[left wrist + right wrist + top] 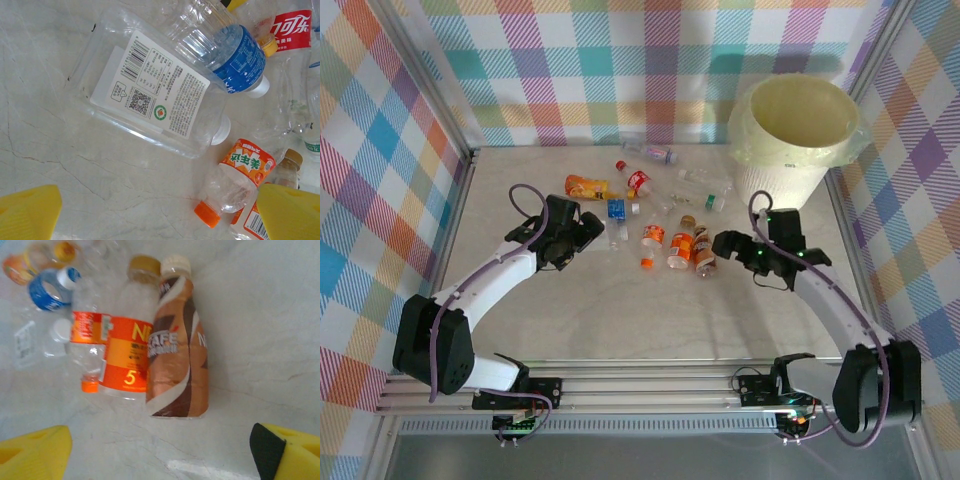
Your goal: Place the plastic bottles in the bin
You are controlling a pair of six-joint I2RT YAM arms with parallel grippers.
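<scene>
Several plastic bottles (665,215) lie scattered on the table's middle, left of the big cream bin (775,178) at the back right. My left gripper (590,232) is open just left of the pile. Its yellow fingers (27,212) stand wide apart over bare table, short of a flat clear bottle (150,95) with a white label, a blue-labelled bottle (235,55) and an orange-capped one (235,185). My right gripper (723,244) is open at the pile's right edge. Ahead of its fingers (32,452) lie a brown coffee bottle (177,350) and an orange-labelled bottle (125,357). Nothing is between them.
An orange-filled bottle (588,185) and a red-labelled one (638,180) lie further back, with clear bottles (650,153) near the rear wall. Chequered walls and metal posts (470,160) close in the table on three sides. The bin stands against the right post.
</scene>
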